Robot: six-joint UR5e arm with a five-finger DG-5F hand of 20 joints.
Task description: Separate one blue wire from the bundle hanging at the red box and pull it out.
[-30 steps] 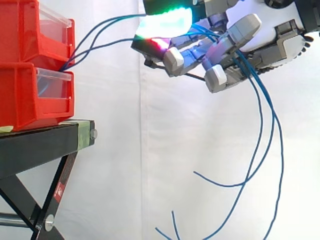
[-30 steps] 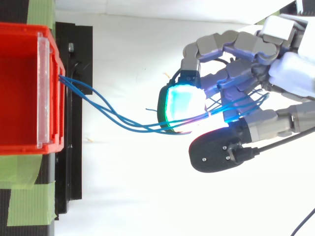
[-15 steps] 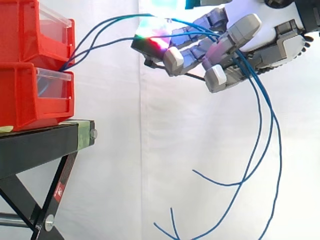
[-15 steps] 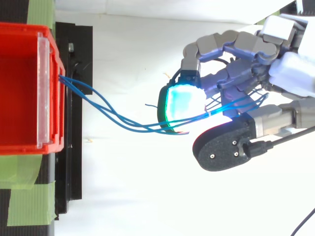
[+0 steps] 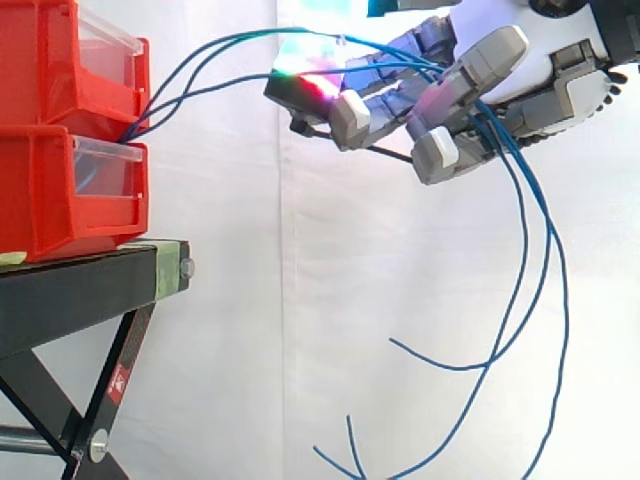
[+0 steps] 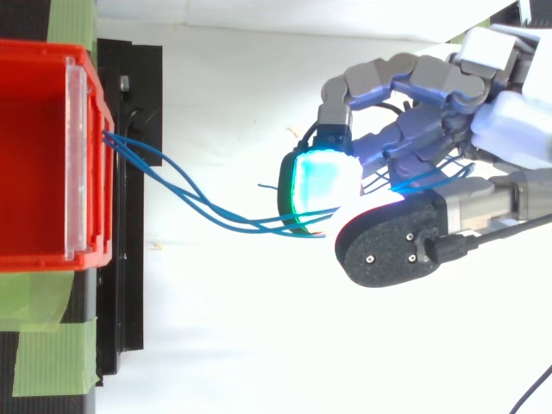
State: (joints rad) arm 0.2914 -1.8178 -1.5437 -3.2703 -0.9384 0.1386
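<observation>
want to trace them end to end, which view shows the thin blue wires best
The side view: the thin blue wires arc from the red plastic box through the curled fingers of the robot hand, then hang to their loose ends. The top view gives the stretch between box and hand, fanned apart.

You're looking at thin blue wires point(image 6: 250, 227) over a plain white curtain point(image 5: 300, 330); 2 red plastic bins point(image 5: 60, 200) with clear fronts; a black metal stand point(image 5: 80, 290) patched with pale green tape point(image 6: 43, 354); the grey-and-white robot hand point(image 6: 500, 129) has 1 fingertip pad point(image 6: 321, 181) glowing cyan, edged green; another glows magenta-red.
</observation>
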